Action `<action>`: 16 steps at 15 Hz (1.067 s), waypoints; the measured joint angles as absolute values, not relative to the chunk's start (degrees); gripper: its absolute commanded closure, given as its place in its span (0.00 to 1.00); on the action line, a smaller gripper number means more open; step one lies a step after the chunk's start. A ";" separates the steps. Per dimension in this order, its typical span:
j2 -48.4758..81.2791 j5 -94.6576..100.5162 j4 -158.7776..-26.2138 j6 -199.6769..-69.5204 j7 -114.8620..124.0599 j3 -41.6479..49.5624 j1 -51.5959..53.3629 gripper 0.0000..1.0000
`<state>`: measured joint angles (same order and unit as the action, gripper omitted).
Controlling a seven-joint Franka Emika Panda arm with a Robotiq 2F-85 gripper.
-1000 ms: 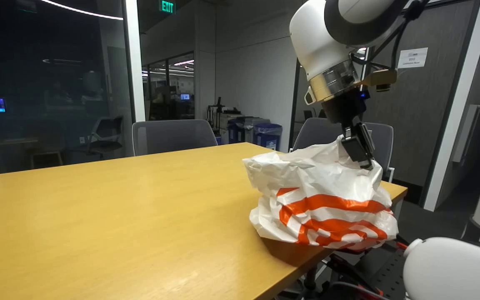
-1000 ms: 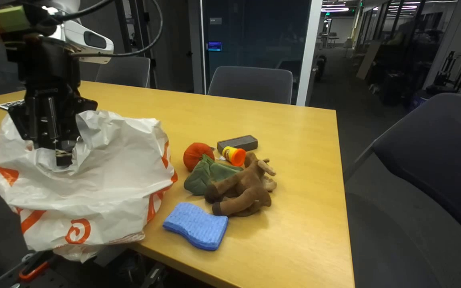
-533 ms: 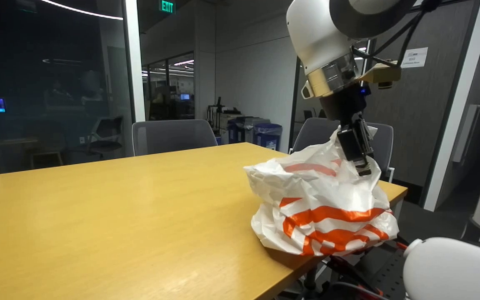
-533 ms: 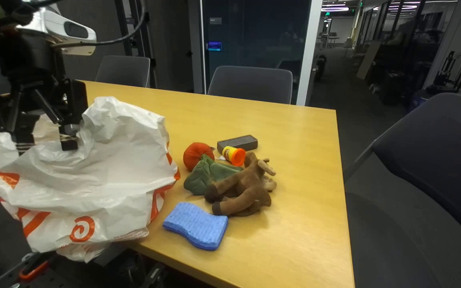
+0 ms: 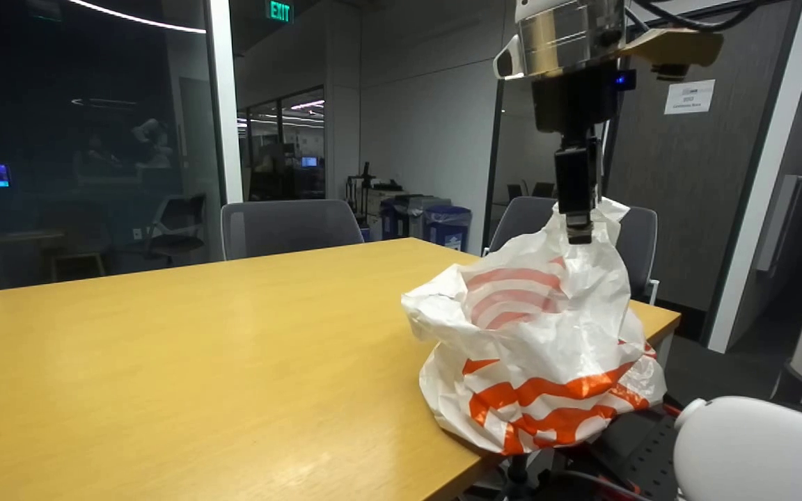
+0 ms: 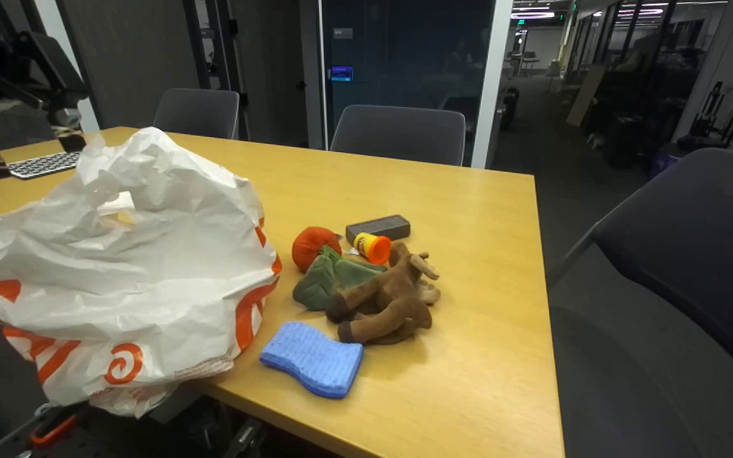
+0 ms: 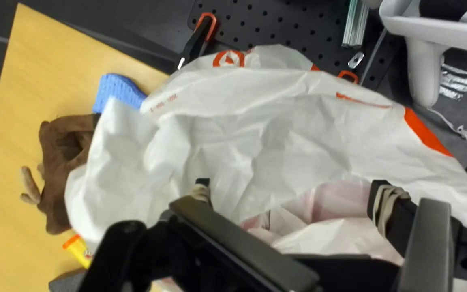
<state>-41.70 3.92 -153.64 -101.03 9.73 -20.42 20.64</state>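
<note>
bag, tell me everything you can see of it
The bag is white, thin and crinkled, plastic by its look, printed with orange stripes and a swirl; stripes show pinkish through its inner wall. It rests slumped at the edge of the table, part of its base hanging past it. Its mouth gapes upward, one side of the rim peaking higher. The gripper stands open by the rim, holding none of it. Whether anything lies inside, I can't tell.

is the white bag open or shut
Open: in an exterior view, the white bag gapes, its inner wall showing beyond the near edge.
</note>
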 measured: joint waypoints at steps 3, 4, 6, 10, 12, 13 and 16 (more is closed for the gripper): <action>-42.57 6.46 -154.07 -106.98 8.51 -20.44 20.76 0.00; -42.63 7.64 -154.48 -109.80 8.02 -20.43 20.76 0.00; -42.41 10.09 -156.14 -115.47 7.27 -20.17 20.39 0.00; -41.51 11.00 -157.87 -118.78 6.40 -19.30 19.41 0.00; -41.51 11.01 -157.87 -118.86 6.32 -19.29 19.41 0.00; -41.51 11.01 -157.87 -118.89 6.30 -19.29 19.41 0.00; -41.51 11.01 -157.87 -118.92 6.27 -19.29 19.41 0.00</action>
